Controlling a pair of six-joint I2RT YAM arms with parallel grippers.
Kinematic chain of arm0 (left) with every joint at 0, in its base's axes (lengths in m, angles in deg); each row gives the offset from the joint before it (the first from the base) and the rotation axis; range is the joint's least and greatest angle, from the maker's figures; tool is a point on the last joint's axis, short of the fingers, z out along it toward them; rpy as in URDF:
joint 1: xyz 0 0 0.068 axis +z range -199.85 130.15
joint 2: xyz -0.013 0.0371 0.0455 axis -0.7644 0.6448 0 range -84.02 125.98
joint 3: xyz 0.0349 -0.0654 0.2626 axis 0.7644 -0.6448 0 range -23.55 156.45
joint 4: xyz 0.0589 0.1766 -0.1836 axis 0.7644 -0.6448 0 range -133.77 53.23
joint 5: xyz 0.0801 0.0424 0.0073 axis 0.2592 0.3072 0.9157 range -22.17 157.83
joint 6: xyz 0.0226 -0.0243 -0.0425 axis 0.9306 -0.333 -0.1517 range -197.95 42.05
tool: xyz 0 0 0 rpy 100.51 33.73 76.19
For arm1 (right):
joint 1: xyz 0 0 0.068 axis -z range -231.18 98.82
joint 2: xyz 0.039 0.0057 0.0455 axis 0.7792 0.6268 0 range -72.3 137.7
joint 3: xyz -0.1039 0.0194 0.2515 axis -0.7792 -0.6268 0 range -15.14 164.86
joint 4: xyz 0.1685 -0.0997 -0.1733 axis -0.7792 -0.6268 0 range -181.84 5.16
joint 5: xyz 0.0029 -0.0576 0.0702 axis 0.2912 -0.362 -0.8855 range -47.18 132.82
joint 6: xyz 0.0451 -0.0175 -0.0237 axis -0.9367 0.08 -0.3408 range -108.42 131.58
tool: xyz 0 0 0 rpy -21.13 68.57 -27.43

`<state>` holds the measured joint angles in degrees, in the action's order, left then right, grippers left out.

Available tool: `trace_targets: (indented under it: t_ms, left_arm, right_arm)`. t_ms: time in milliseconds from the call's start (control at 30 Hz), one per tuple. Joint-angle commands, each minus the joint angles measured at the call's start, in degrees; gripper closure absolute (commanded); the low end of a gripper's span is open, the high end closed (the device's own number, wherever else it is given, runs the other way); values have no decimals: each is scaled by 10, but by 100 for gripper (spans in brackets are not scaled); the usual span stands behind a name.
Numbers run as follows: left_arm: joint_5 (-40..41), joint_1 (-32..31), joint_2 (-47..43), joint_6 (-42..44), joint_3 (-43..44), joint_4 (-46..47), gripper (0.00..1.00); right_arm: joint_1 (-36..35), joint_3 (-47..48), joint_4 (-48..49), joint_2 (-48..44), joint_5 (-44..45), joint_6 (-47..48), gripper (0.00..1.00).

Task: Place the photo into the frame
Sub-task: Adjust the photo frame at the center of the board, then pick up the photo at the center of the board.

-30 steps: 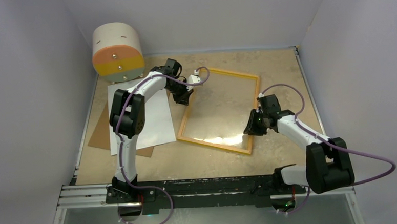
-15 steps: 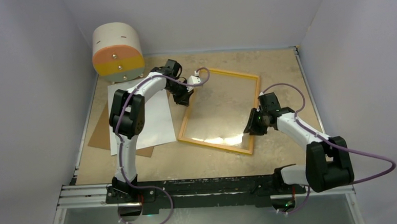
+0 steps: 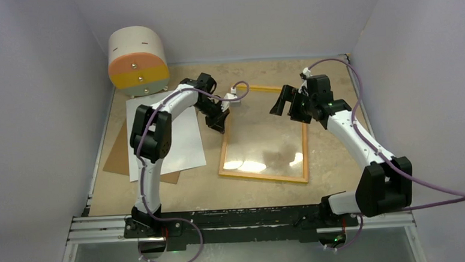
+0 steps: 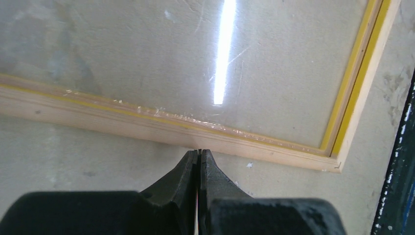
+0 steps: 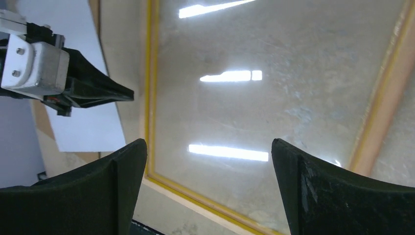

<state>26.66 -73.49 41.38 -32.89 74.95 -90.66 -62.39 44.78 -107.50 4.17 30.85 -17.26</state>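
currently the frame (image 3: 305,145) is seen lying flat on the table (image 3: 334,161), near its middle, with the long sides running roughly from far to near. ceiling lights are mirrored in its pane. in the left wrist view a wood-coloured outer rim and a yellow inner edge can be made out.

the photo (image 3: 176,140) is laid white side up to the left of the frame, just beside it, with a strip of bare table between them. it rests partly on a brown board (image 3: 116,156), whose corners show from under its left and near edges. a round drum (image 3: 137,61) is stood at the far left corner.

the left gripper (image 3: 217,121) is held at about the middle of the frame's left rail, its fingers pressed together on nothing; whether the tips touch the rail cannot be told. the right gripper (image 5: 206,142) is held above the frame's far right part, its fingers spread wide, and nothing is gripped.
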Motion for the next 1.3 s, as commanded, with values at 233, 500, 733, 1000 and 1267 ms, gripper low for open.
trace_targets:
  t_ms: [233, 500, 733, 1000, 1267]
  left_arm:
    - [21, 189, -103, 56, 116, -174, 86]
    - [112, 403, -175, 155, 9, -203, 88]
    - [247, 502, -230, 167, -144, -38, 93]
    - [257, 506, -219, 112, -216, 89, 93]
    - [226, 487, -204, 100, -281, 112, 93]
  right_arm:
    - [-148, 302, 110, 285, -90, -19, 1]
    - [-246, 557, 80, 545, -101, -42, 10]
    - [-264, 554, 122, 606, -108, -66, 15]
    - [-264, 524, 152, 625, -131, -76, 17]
    - [-265, 505, 190, 645, -197, -107, 20]
